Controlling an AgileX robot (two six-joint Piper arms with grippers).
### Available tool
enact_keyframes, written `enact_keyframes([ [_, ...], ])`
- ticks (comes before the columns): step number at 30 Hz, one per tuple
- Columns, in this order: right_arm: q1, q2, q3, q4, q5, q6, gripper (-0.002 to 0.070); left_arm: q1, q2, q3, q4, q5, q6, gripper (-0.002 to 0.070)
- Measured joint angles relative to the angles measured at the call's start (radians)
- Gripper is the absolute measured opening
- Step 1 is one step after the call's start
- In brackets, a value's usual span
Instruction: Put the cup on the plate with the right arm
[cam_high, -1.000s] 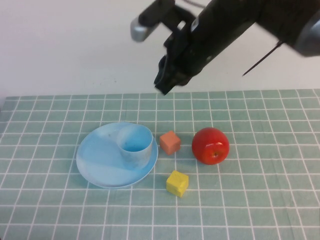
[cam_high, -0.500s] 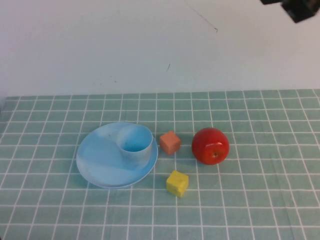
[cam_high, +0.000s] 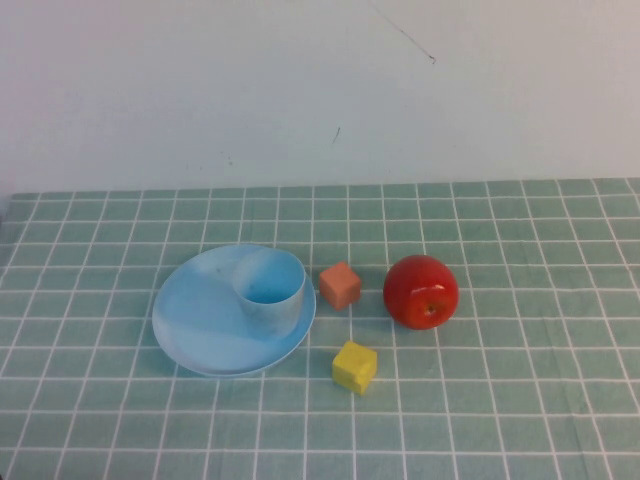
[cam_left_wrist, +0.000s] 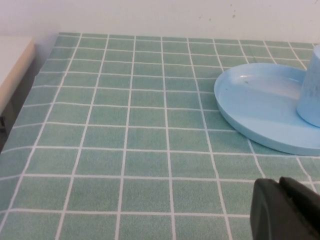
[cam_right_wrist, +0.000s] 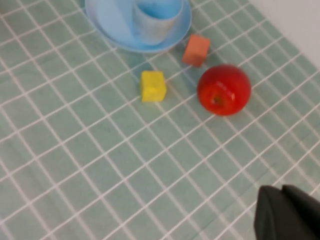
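The light blue cup (cam_high: 271, 288) stands upright on the right part of the light blue plate (cam_high: 200, 320), near the middle of the table; both show again in the right wrist view as cup (cam_right_wrist: 155, 17) and plate (cam_right_wrist: 107, 25), and in the left wrist view as cup (cam_left_wrist: 311, 85) and plate (cam_left_wrist: 255, 107). Neither arm shows in the high view. My right gripper (cam_right_wrist: 282, 192) hangs high over the cloth, well away from the cup, shut and empty. My left gripper (cam_left_wrist: 279, 182) is held well above the table's height, off to the left of the plate, shut with nothing in it.
An orange cube (cam_high: 340, 285) lies just right of the plate, a red apple (cam_high: 421, 291) further right, and a yellow cube (cam_high: 354, 366) in front of them. A green checked cloth (cam_high: 520, 400) covers the table. A white wall rises behind.
The right arm, which hung over the table's back a second ago, has pulled up and to the right out of the high view. Cup and plate have not moved.
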Motion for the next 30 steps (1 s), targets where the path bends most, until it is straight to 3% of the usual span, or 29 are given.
enact_keyframes([
  [10, -0.002, -0.13, 0.139, 0.072, 0.193, 0.123, -0.0001, 0.0, 0.0, 0.0, 0.0, 0.0, 0.0, -0.0003],
  [20, -0.016, -0.16, 0.141, 0.085, 0.193, 0.126, -0.0002, 0.0, 0.0, 0.0, 0.0, 0.0, 0.0, -0.0003],
  [25, -0.159, -0.283, 0.144, 0.075, 0.17, 0.067, -0.0002, 0.0, 0.0, 0.0, 0.0, 0.0, 0.0, -0.0003],
  [30, -0.335, -0.461, 0.264, 0.008, -0.174, 0.034, -0.0002, 0.0, 0.0, 0.0, 0.0, 0.0, -0.002, -0.0003],
])
